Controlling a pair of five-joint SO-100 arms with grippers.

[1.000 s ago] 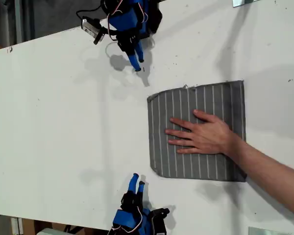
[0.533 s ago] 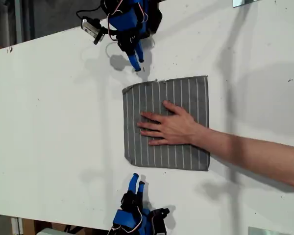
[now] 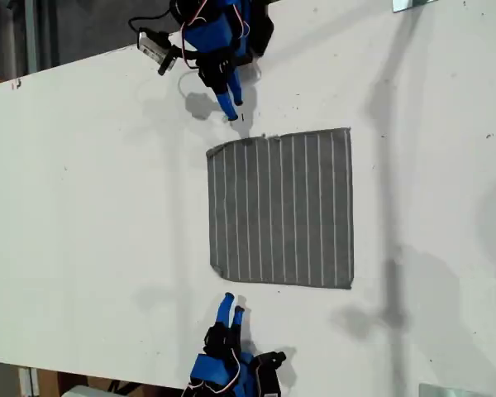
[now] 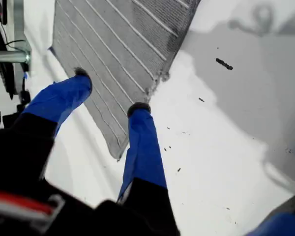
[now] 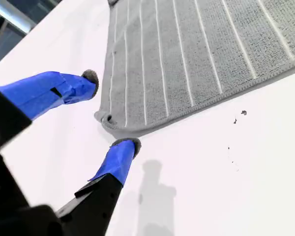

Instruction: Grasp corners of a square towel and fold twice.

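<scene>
Grey pinstriped towel (image 3: 281,207) lies flat and unfolded on the white table (image 3: 91,190), between the two arms. Its stripes run from one arm toward the other. The first gripper (image 4: 109,91) sits at the top of the exterior view with its blue jaws apart and empty, and one corner (image 4: 119,155) lies just below them. The second gripper (image 5: 109,109) sits at the bottom of that view, also parted and holding nothing, with its jaws either side of the nearest corner (image 5: 107,122). The step in hand looks like the first grasp, and no fold has been made yet. To do it well, each arm should probably lower one finger onto the table beside its corner and pinch only the single layer close to the hem. Both should then lift together, so the edge stays straight as it carries toward the far side. By count there are one towel, four corners in the exterior view, two grippers and one table.
</scene>
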